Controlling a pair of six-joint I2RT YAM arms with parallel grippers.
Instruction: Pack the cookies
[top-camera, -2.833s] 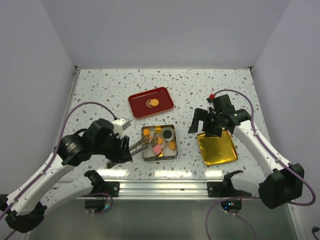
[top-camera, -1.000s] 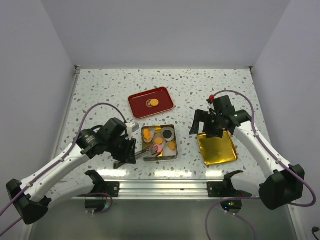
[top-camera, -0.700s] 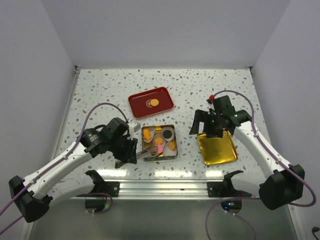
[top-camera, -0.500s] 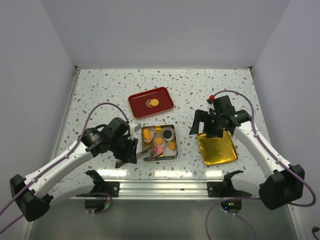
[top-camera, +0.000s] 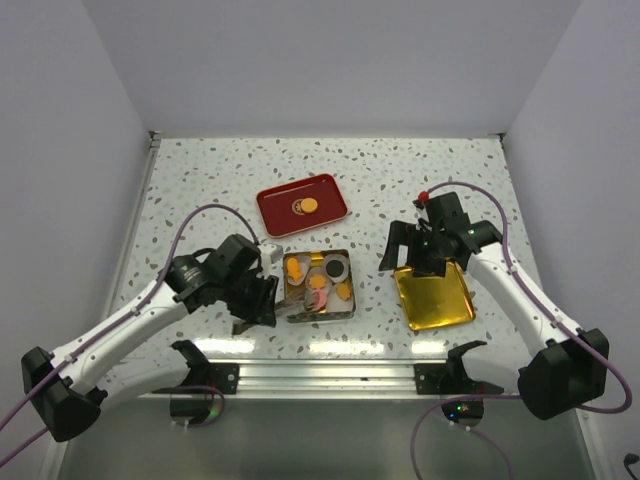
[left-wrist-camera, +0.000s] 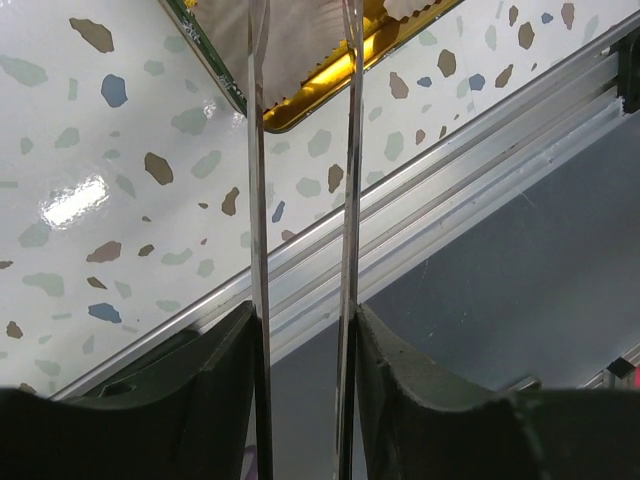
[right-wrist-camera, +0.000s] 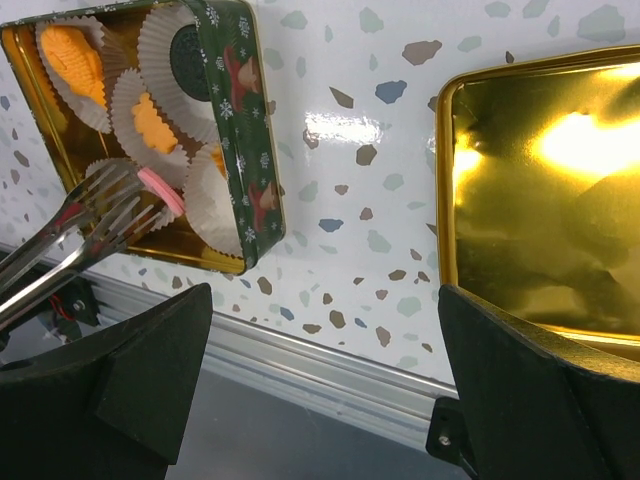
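The left claw (left-wrist-camera: 305, 315) is squeezed partway in on a pair of thin metal tongs (left-wrist-camera: 258, 200). Each finger presses on one tong arm, and that's all it's holding. The tongs reach into the square green-walled tin with a gold inside (right-wrist-camera: 238, 120), which sits around the lower middle of the overhead view on the white speckled surface (top-camera: 200, 180).

Right at the tong tips there's a small pink round cookie (right-wrist-camera: 160, 190), tipped on edge over the white pleated paper cups (right-wrist-camera: 215, 210) in the lower part of the tin as the right wrist view shows it. It's touching the tips, but I can't tell if it's properly pinched. Other cups in the tin hold orange cookies (right-wrist-camera: 75, 55) and one dark brown-black cookie (right-wrist-camera: 190, 45).

The right claw (right-wrist-camera: 325, 300) is spread wide with nothing in it. In the overhead view it hangs over the top edge of the shiny gold rectangular tray (right-wrist-camera: 520, 240) — that tray lies just right of the tin, not touching it. Just above the tin in the same view sits a red rectangular tray (top-camera: 325, 195) with one orange-yellow cookie (top-camera: 310, 206) on it.
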